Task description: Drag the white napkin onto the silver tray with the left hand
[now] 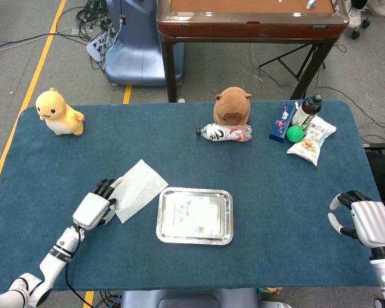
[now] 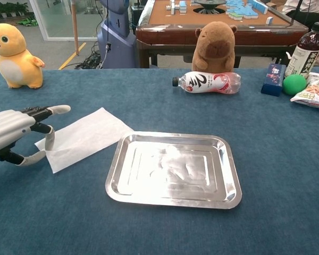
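The white napkin (image 1: pixel 141 186) lies flat on the blue tablecloth, just left of the silver tray (image 1: pixel 194 240), its right corner close to the tray's rim. My left hand (image 1: pixel 95 208) is at the napkin's left corner. In the chest view a finger comes down on the napkin (image 2: pixel 85 135) while the thumb curls in against its left edge, pinching the corner in my left hand (image 2: pixel 10 130). The tray (image 2: pixel 173 202) is empty. My right hand (image 1: pixel 366 221) hovers at the table's right front edge, fingers apart, holding nothing.
A yellow plush toy (image 1: pixel 59 112) sits at the far left. At the back stand a brown capybara plush (image 1: pixel 232 106), a lying bottle (image 1: pixel 226 133), a blue box (image 1: pixel 282 122), a dark bottle (image 1: pixel 306 110), a green ball (image 1: pixel 295 133) and a snack bag (image 1: pixel 311 142).
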Robot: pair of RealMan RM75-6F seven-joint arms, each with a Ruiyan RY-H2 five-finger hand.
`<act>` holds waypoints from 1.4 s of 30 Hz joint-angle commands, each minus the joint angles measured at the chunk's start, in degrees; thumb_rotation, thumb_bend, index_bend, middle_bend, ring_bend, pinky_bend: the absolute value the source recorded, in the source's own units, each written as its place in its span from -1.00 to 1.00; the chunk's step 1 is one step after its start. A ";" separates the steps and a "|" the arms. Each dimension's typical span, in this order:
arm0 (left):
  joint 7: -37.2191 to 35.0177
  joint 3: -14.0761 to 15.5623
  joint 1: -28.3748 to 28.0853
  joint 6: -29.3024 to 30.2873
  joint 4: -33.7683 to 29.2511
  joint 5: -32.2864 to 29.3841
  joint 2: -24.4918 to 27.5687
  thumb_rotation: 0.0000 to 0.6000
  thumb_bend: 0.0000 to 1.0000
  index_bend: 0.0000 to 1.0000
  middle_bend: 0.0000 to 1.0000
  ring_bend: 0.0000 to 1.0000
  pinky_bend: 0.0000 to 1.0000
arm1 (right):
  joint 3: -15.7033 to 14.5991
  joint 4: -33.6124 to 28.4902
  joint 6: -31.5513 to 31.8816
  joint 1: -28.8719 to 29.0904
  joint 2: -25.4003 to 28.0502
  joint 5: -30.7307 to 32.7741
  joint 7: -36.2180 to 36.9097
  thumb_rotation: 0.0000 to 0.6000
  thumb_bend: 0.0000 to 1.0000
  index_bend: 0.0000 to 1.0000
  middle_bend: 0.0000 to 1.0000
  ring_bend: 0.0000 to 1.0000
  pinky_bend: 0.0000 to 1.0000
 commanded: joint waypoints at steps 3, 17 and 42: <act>-1.77 -0.28 0.56 1.88 -1.25 0.13 0.82 1.00 -0.18 0.26 -1.00 -1.00 -0.83 | 0.03 0.02 0.08 -0.03 0.05 -0.01 0.22 1.00 -0.29 0.05 -0.01 -0.36 -0.03; -2.37 -1.15 1.47 4.75 -13.30 0.15 6.96 1.00 -0.19 0.30 -1.00 -1.00 -0.82 | 0.01 -0.08 0.16 -0.03 -0.02 -0.13 0.04 1.00 -0.29 0.05 -0.01 -0.35 -0.03; 1.30 2.17 0.84 9.75 -16.59 9.01 6.18 1.00 -0.19 0.30 -1.00 -1.00 -0.82 | -0.28 -2.11 4.12 -1.33 1.69 -3.59 1.57 1.00 -0.29 0.05 -0.01 -0.36 -0.03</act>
